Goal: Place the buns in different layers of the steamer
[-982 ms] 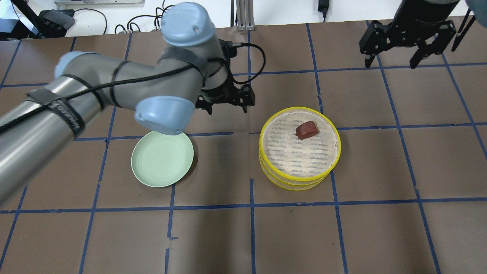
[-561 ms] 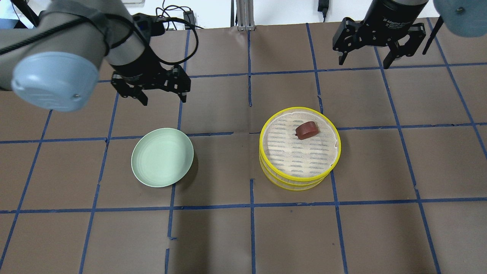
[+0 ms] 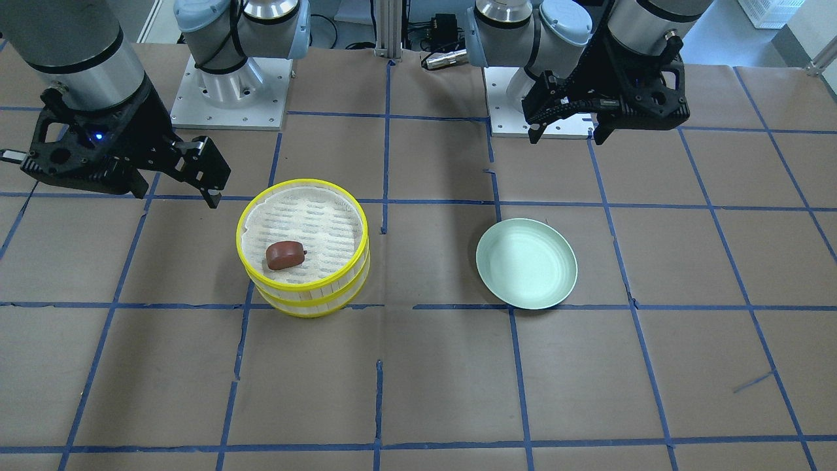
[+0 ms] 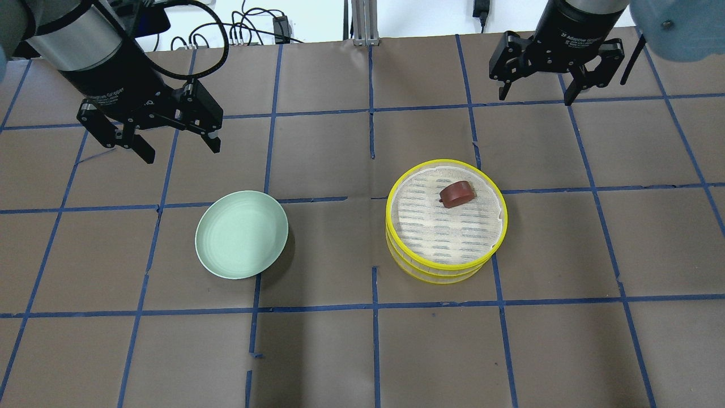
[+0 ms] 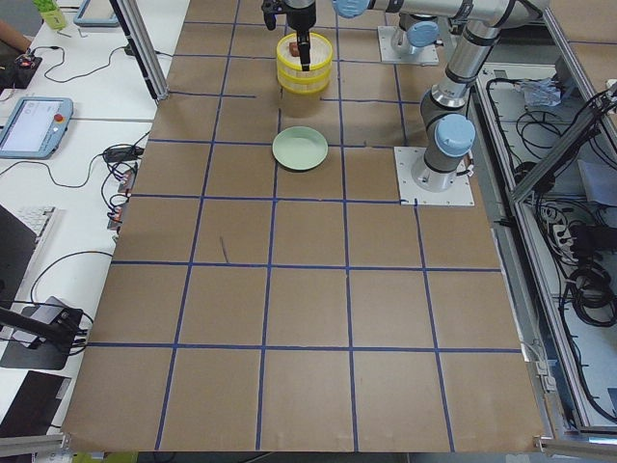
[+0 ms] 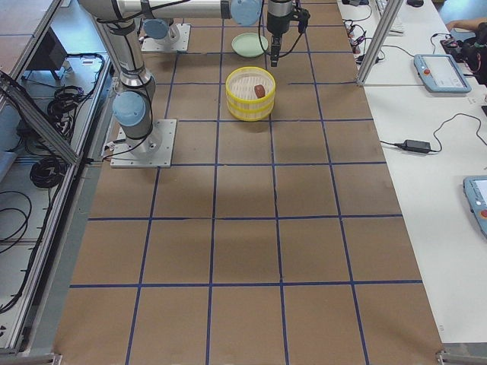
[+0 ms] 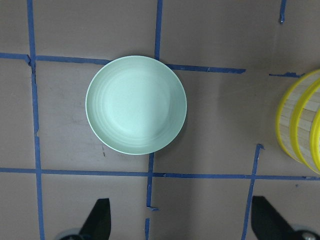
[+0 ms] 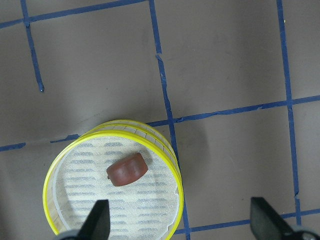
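The steamer (image 4: 447, 235) stands right of centre as two stacked yellow-rimmed layers with a white liner; it also shows in the front view (image 3: 310, 212) and the right wrist view (image 8: 145, 205). The reddish-brown bun (image 4: 457, 194) lies in the top layer, toward its far side, and also shows in the front view (image 3: 285, 255) and the right wrist view (image 8: 127, 170). The white bun is hidden or out of view. My left gripper (image 4: 180, 148) is open and empty, high behind the plate. My right gripper (image 4: 534, 96) is open and empty, beyond the steamer.
An empty pale green plate (image 4: 242, 234) sits left of centre, also in the left wrist view (image 7: 136, 104); the steamer's edge (image 7: 305, 127) shows at that view's right. Brown paper with blue tape lines covers the table. The robot bases (image 3: 229, 85) stand at the far edge.
My left arm has swung from the table's middle to the left, so the plate is now uncovered. My right gripper has shifted left. The bun and steamer have not moved.
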